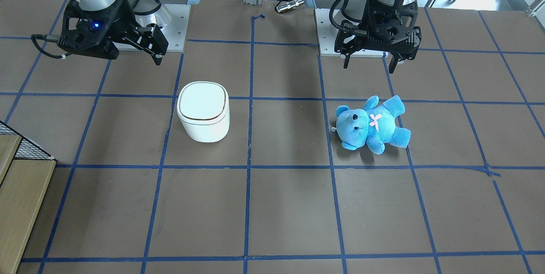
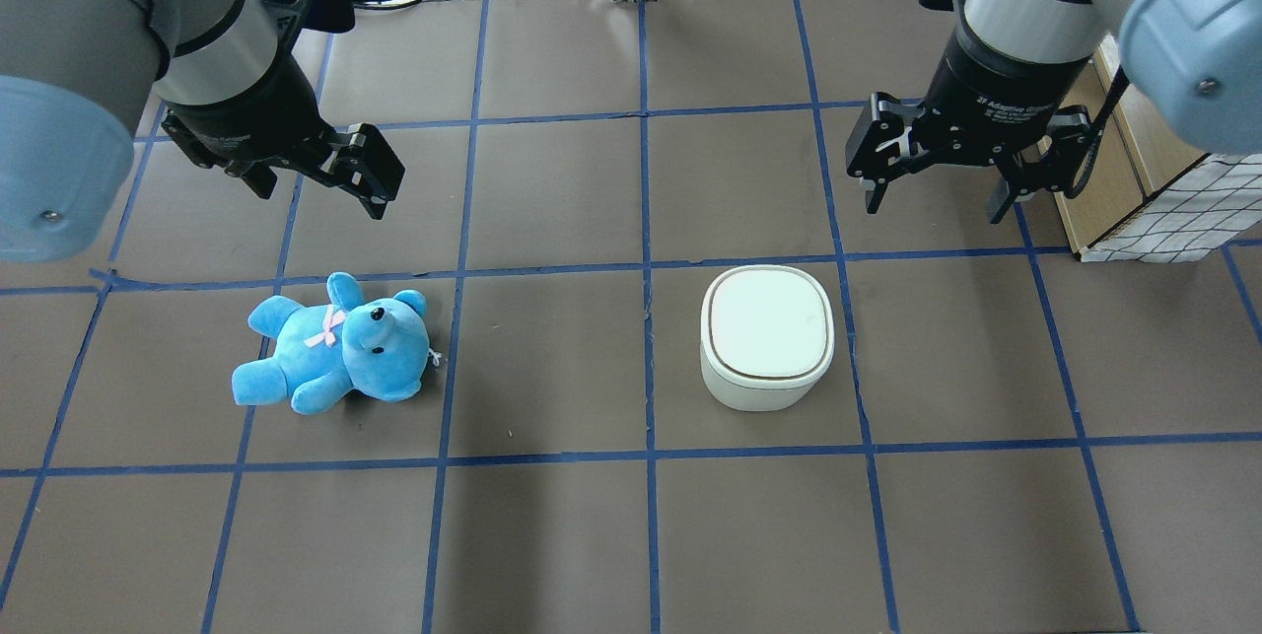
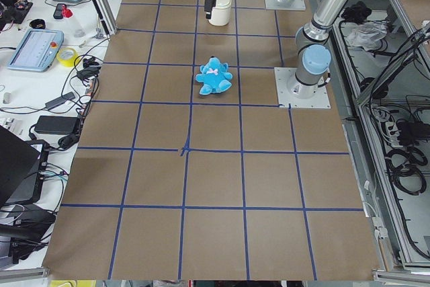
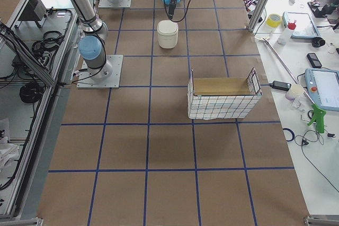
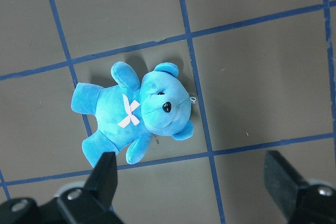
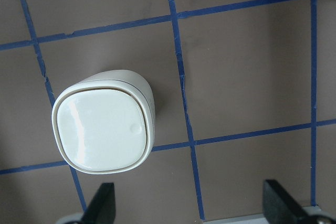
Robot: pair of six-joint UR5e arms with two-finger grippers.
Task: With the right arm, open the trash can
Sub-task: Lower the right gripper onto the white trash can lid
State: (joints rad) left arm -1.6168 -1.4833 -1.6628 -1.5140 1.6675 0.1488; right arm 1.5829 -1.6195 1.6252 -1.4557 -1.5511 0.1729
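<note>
The white trash can [image 1: 203,110] stands on the brown table with its lid shut. It also shows in the overhead view [image 2: 767,333] and in the right wrist view [image 6: 105,127]. My right gripper [image 2: 935,210], the one with the blue light [image 1: 155,54], is open and empty. It hangs well above the table, apart from the can and touching nothing. In its wrist view [image 6: 190,208] the can lies left of centre ahead of the left finger. My left gripper [image 2: 325,195] is open and empty above the blue teddy [image 2: 335,343].
The blue teddy [image 1: 370,125] lies on its back on my left half of the table, also seen in the left wrist view [image 5: 136,111]. A wire-mesh basket [image 2: 1173,210] with a cardboard lining [image 4: 222,99] stands at the table's right end, beyond the can.
</note>
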